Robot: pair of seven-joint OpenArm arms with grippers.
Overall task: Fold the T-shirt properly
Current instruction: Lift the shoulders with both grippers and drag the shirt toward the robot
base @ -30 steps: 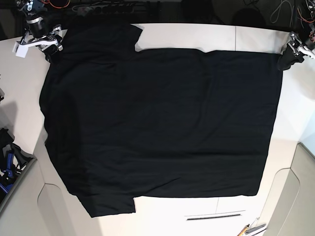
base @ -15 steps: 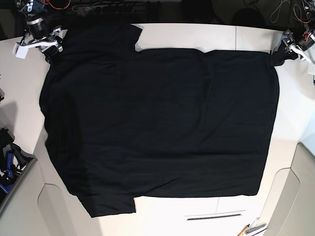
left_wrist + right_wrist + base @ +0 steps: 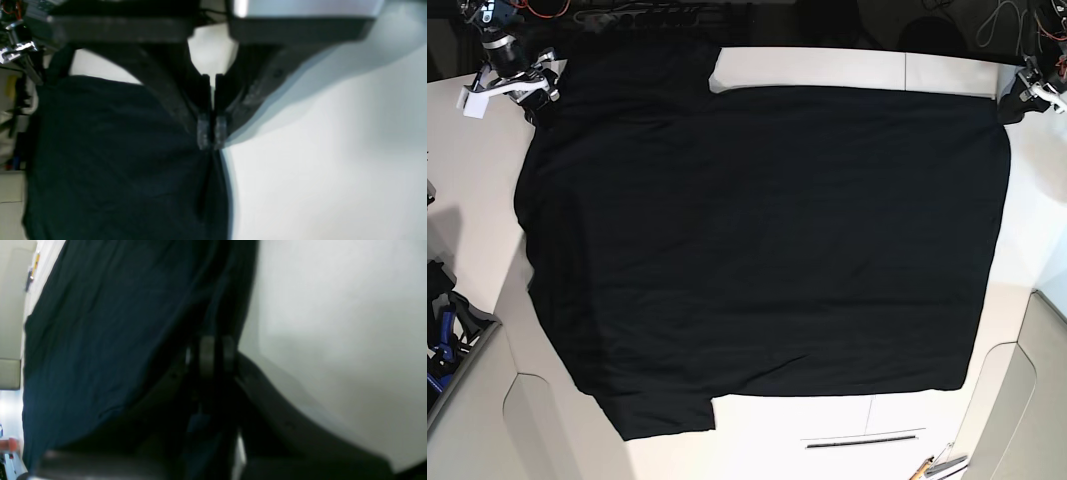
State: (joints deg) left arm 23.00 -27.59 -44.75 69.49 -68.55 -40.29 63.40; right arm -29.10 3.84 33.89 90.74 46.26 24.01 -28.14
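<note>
The black T-shirt (image 3: 757, 240) lies spread flat, plain side up, over most of the white table (image 3: 827, 68); no print shows. My left gripper (image 3: 1012, 108) is at the far right corner, shut on the shirt's corner; in the left wrist view its closed fingertips (image 3: 211, 131) pinch the shirt's edge (image 3: 133, 166). My right gripper (image 3: 532, 98) is at the far left corner, shut on the shirt's other far corner; in the right wrist view the gripper (image 3: 215, 353) is closed on the dark cloth (image 3: 100, 323).
The table's front edge shows a dark slot (image 3: 862, 439). Tools lie at the front right (image 3: 942, 465). Blue and black gear sits off the table's left side (image 3: 442, 320). Cables and a dark rack line the back (image 3: 647, 15).
My left gripper has closed on the shirt's far right corner. The cloth has slid a little to the right, and the right corner has moved out to the table's right side.
</note>
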